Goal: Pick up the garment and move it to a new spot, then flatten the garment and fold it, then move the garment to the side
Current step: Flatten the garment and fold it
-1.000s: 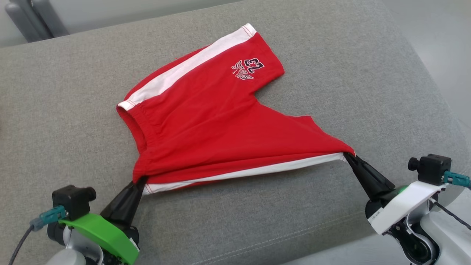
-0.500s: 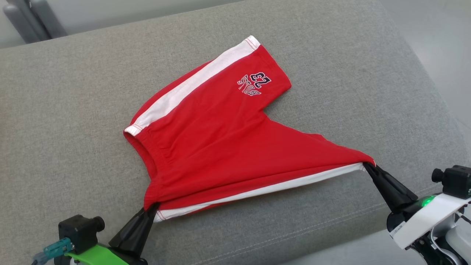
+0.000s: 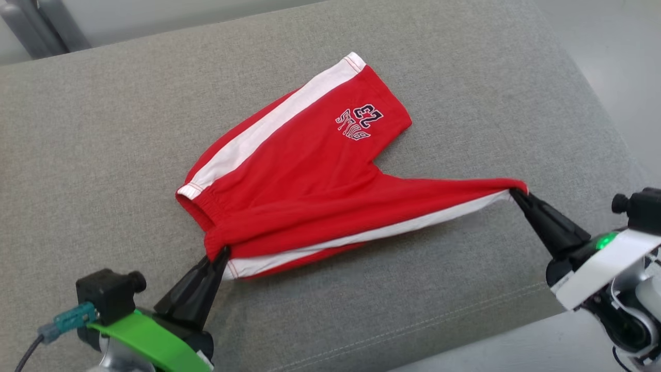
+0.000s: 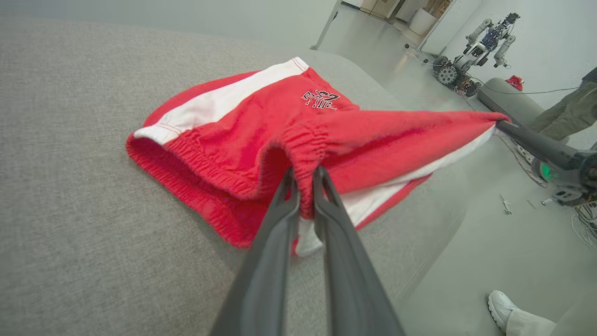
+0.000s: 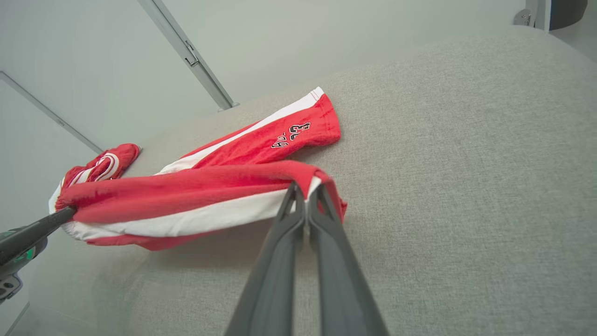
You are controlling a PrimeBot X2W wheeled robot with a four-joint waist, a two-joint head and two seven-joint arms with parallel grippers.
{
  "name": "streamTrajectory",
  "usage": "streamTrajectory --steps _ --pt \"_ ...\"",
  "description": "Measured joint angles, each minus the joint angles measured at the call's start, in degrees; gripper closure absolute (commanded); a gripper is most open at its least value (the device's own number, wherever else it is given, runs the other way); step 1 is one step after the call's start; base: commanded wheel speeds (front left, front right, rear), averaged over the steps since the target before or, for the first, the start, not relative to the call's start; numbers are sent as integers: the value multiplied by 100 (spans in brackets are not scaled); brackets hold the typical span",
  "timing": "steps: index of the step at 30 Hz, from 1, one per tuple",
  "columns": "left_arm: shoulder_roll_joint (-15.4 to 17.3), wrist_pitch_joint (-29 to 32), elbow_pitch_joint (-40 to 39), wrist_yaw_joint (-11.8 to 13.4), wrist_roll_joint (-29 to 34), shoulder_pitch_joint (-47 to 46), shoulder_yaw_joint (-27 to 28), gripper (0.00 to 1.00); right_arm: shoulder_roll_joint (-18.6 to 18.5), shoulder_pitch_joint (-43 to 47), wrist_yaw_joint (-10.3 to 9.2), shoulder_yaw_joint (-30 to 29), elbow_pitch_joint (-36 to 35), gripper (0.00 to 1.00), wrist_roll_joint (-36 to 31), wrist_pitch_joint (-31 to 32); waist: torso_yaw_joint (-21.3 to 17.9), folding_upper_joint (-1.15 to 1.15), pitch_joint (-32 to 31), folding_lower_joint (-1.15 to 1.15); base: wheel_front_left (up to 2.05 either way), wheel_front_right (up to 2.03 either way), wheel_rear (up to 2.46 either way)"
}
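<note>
Between left gripper (image 3: 223, 251) and right gripper (image 3: 514, 192), near edge of shorts (image 3: 310, 170) now hangs taut, raised off cushion (image 3: 103, 129) since a second ago. Both still hold cloth: waistband corner, leg hem. Fold-over looks underway.

The head view looks forward and down from above onto the grey cushion (image 3: 103, 129). Both wrist views sit low and close, skimming its surface from opposite sides — all three share the red shorts (image 3: 310, 181), nearest in the left wrist view.
</note>
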Motion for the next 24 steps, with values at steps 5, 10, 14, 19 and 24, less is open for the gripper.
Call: streamTrajectory --steps 5,10,14,19,24 --pt "-369 320 135 1 -392 -485 24 85 22 -609 1 -83 291 100 214 401 72 0 63 0 0 0 0" --pt "-554 726 428 65 -474 -929 -101 78 73 -1334 5 -47 599 100 285 926 184 0 179 0 0 0 0" --pt "-802 887 650 171 -635 -1328 -82 73 193 -1918 7 19 873 100 308 1345 287 0 318 0 0 0 0" --pt "-1134 995 912 261 -690 -1767 -38 82 348 -2530 -3 135 1278 100 305 1792 450 0 527 0 0 0 0" --pt "-1352 982 1127 298 -690 -2151 137 96 488 -3092 -57 122 1670 100 300 2036 646 0 757 0 0 0 0"
